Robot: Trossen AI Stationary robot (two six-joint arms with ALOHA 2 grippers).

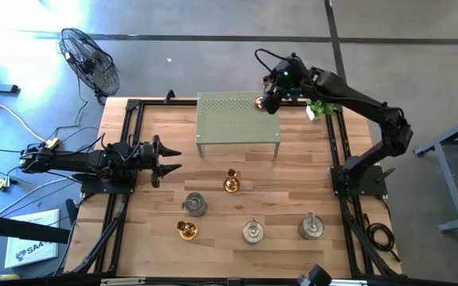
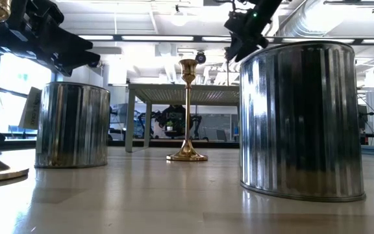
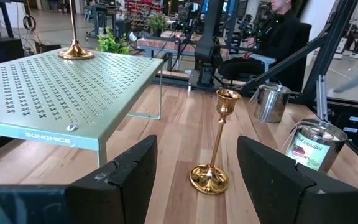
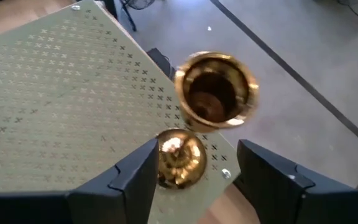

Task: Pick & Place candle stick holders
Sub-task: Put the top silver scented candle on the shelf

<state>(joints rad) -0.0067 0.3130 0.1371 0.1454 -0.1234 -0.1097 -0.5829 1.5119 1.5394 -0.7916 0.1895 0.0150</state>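
Right gripper (image 1: pixel 269 102) hangs over the far right corner of the green stand (image 1: pixel 229 119), fingers (image 4: pixel 129 177) parted and clear of the brass holder (image 4: pixel 215 90) beneath them. That holder stands upright on the stand's perforated top, base near the corner edge; no finger appears to touch it, though the lower stem is hidden by the cup. Small plant (image 1: pixel 321 106) sits just beside the stand on the table's right edge. Left gripper (image 1: pixel 168 160) waits raised at the left side of the table (image 1: pixel 293 183), jaws half open, holding nothing, pointed across the boards. Ahead of it a second brass holder (image 1: pixel 230 181) stands upright near the table's middle. A third brass one (image 1: pixel 186 230) stands toward the near left. Three silver tins: one (image 1: pixel 195 204) between the two brass pieces, two more (image 1: pixel 252 231) (image 1: pixel 311 227) along the near edge, well apart. A person sits in the room beyond the table.
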